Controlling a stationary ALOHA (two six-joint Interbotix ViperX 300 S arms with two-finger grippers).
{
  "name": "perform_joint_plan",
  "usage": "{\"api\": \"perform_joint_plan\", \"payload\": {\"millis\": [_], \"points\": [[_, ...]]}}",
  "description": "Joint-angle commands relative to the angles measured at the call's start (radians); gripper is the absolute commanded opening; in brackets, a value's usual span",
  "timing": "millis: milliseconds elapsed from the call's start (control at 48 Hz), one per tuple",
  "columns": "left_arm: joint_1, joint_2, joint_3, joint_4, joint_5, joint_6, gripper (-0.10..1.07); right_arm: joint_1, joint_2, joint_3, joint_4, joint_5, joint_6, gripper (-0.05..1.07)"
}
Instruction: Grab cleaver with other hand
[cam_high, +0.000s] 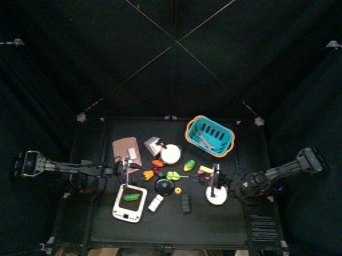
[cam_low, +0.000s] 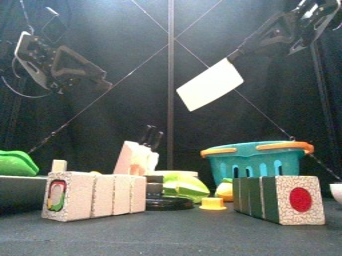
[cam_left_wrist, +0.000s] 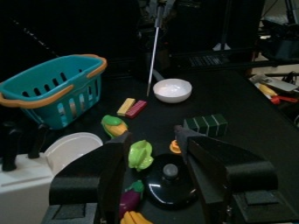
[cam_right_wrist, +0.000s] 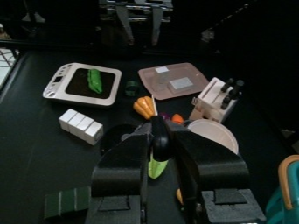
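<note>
Cleaver (cam_low: 210, 85): off the bench (cam_low: 174, 235), held aloft well above the middle of it, nearer the front camera than the teal basket. The white blade hangs tilted, flat face toward the front camera. From the left wrist it shows edge-on as a thin pale line, hanging down from the grip.

Right hand (cam_low: 274, 35): clamped on the handle, with the grip in front of the basket. The blade points down and toward the other arm. Judgement: the cleaver is held high and out in open air so the second hand can approach with nothing in the way.

Left hand (cam_left_wrist: 152, 149): jaws wide apart, holding nothing, raised on the far side of the cleaver from the basket and well apart from it. It faces the cleaver, so the blade sits in line with the gap between its jaws. Judgement: it is pre-opened for the take-over, and contact is not yet made.

Risk (judgement): the right hand covers much of the handle, leaving little free length to grasp. Releasing too early would drop the cleaver onto the toy food beside the basket.
</note>
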Motion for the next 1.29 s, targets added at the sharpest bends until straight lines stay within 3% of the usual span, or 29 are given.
{"api": "perform_joint_plan", "payload": {"millis": [0,500,646,1021,1271], "points": [[-0.006,0.069,-0.063,0.006,-0.034,0.002,0.83,-0.003,-0.003,-0.025,0.009,-0.003,0.003,0.56],[-0.008,0.451,-0.327,0.025,-0.164,0.003,0.83,-0.023,-0.003,-0.031,0.041,-0.008,0.003,0.56],[-0.009,0.518,-0.388,0.044,-0.175,0.003,0.83,-0.023,-0.003,-0.029,0.044,-0.008,0.003,0.56],[-0.005,0.571,-0.459,0.041,-0.176,0.003,0.81,-0.02,-0.003,-0.025,0.063,-0.009,0.003,0.56],[-0.005,0.572,-0.463,0.035,-0.176,0.003,0.65,-0.02,-0.003,-0.025,0.069,-0.009,0.003,0.56]]}}
